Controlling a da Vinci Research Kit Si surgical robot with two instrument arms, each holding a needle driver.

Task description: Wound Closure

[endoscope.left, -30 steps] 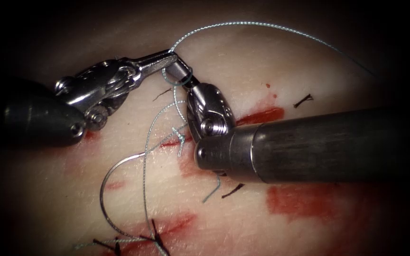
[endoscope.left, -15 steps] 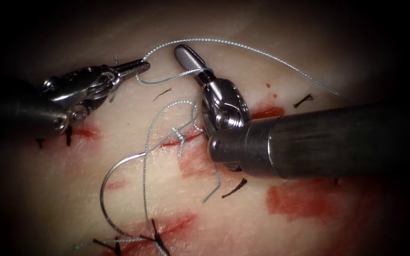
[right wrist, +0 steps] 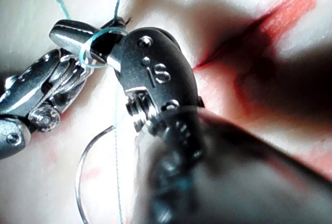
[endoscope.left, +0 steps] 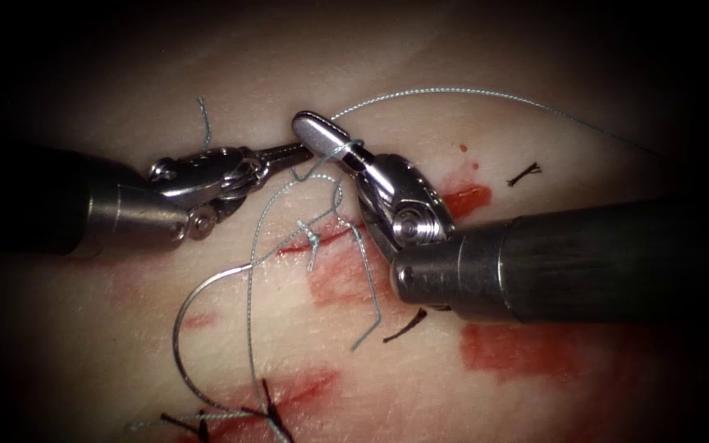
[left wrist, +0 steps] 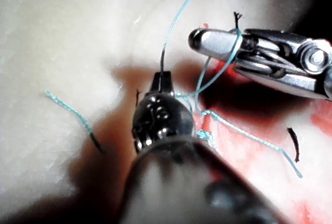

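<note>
The left end effector (endoscope.left: 290, 150) has its jaws clamped on the thread (endoscope.left: 453, 91), which runs up and away from its tip. A loop of the same thread sits around the right end effector (endoscope.left: 319, 134); its jaws look pressed together with nothing between them. The two tips nearly touch. The needle (endoscope.left: 180, 324) lies free on the tissue (endoscope.left: 84, 344), well below the left end effector, held by neither; whether its point sits in the tissue I cannot tell. A knot (endoscope.left: 312, 238) already sits on the cut (endoscope.left: 322, 239) just below both tips. Judging from this, a further throw is wrapped but not yet drawn down.
</note>
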